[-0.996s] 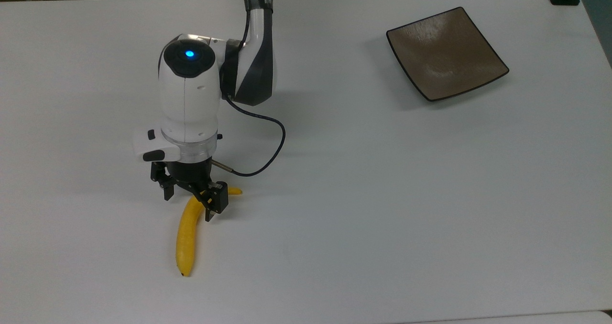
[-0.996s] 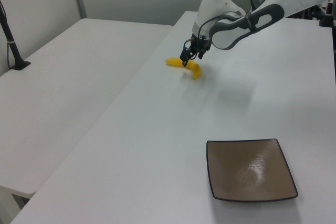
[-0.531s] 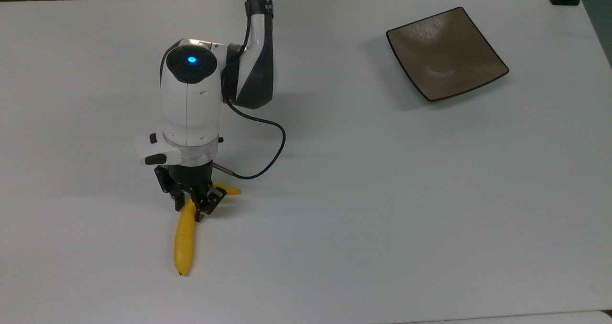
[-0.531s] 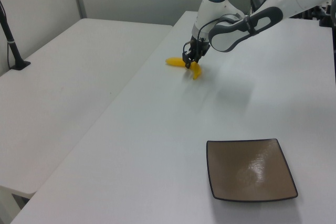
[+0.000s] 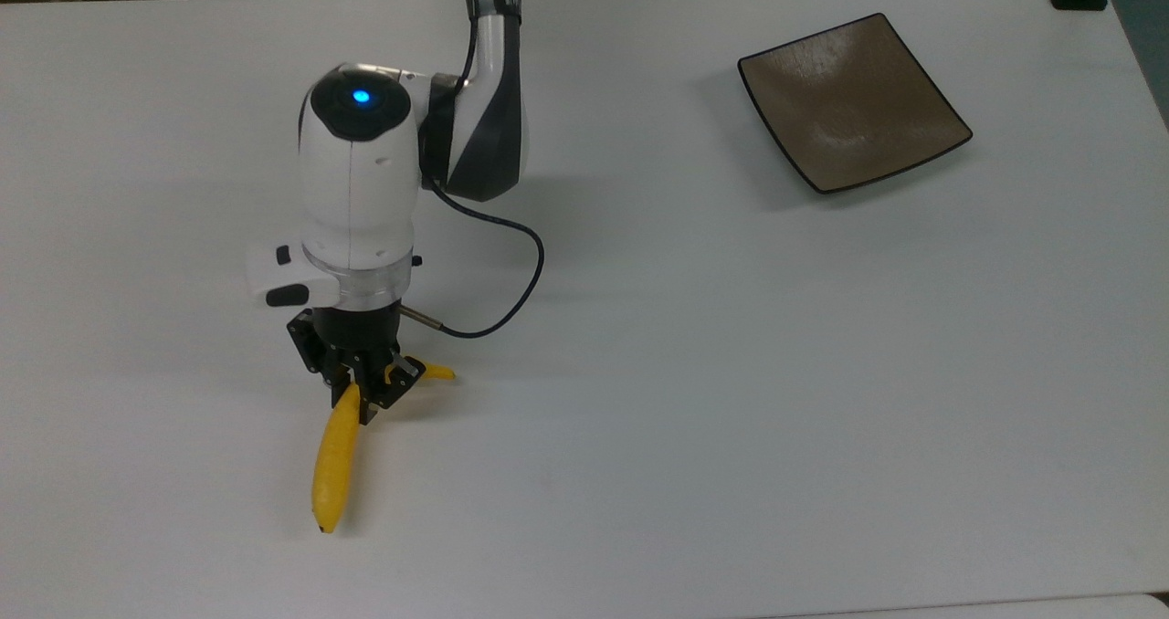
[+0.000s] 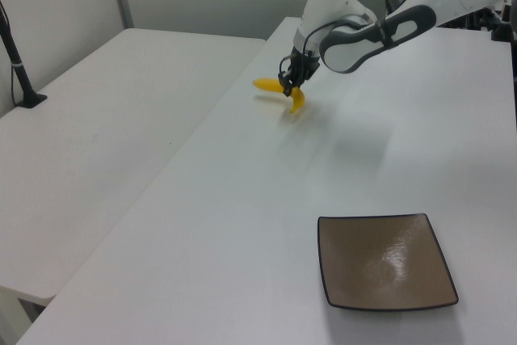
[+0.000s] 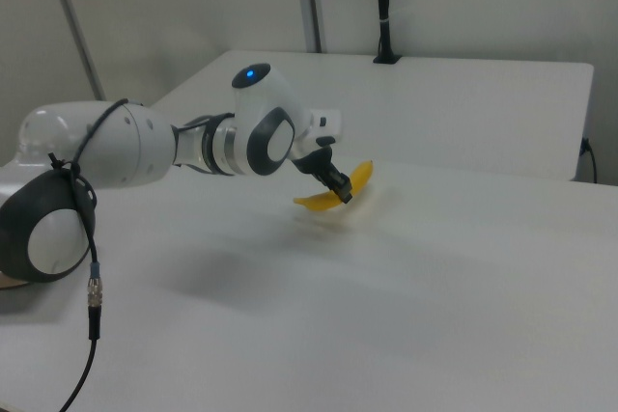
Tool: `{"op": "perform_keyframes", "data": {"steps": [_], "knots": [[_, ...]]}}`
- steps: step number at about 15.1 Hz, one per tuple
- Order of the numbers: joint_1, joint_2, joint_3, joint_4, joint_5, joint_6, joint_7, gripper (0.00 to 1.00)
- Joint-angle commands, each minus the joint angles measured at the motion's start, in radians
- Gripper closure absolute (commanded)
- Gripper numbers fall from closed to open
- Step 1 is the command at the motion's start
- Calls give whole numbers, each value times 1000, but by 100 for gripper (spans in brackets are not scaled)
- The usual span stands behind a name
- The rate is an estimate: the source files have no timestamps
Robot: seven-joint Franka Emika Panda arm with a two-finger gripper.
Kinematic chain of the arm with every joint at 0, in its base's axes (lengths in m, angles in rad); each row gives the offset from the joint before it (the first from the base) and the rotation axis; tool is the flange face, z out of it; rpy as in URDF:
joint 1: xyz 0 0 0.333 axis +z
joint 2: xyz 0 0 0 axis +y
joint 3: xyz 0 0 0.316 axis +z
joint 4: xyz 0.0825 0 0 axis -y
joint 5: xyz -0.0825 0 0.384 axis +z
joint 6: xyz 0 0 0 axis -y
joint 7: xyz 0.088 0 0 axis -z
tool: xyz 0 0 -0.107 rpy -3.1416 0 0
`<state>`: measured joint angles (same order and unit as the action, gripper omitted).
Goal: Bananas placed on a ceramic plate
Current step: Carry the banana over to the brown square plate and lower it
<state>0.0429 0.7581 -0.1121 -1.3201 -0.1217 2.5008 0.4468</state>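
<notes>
The pincer (image 5: 358,391) is clamped on the banana (image 5: 333,464), holding it just above the white surface (image 5: 731,372). The ceramic plate (image 5: 854,103) sits well apart, near the top view's upper right.

A bright yellow banana (image 5: 334,459) with a dark tip, a glossy brown-grey plate (image 5: 852,100) rimmed in black, a black gripper (image 5: 361,391) on a white-and-black arm (image 5: 365,172), a plain white table (image 5: 731,372)

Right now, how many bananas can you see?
1. The banana is pinched in the gripper, lifted just above the white table, far from the empty plate. I see no other bananas.
</notes>
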Motion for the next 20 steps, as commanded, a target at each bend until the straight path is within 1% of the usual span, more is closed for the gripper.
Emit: {"op": "perform_keyframes", "data": {"steps": [1,2,3,5,8,10,11,12,14,15,17,20], "knots": [[-5,-144,15,-39,5,-242,-139,74],[-5,-175,25,-42,14,-284,-163,74],[-6,-225,47,-66,19,-337,-190,74],[-12,-301,77,-122,31,-388,-238,74],[-12,-414,110,-233,50,-494,-279,74],[-8,-472,136,-289,54,-534,-307,74],[-2,-499,147,-310,56,-549,-307,74],[5,-532,170,-339,57,-574,-307,74],[21,-588,184,-385,59,-631,-315,74],[43,-618,199,-412,85,-649,-313,74],[67,-649,218,-436,128,-692,-309,74],[101,-663,273,-449,164,-732,-298,74]]}}
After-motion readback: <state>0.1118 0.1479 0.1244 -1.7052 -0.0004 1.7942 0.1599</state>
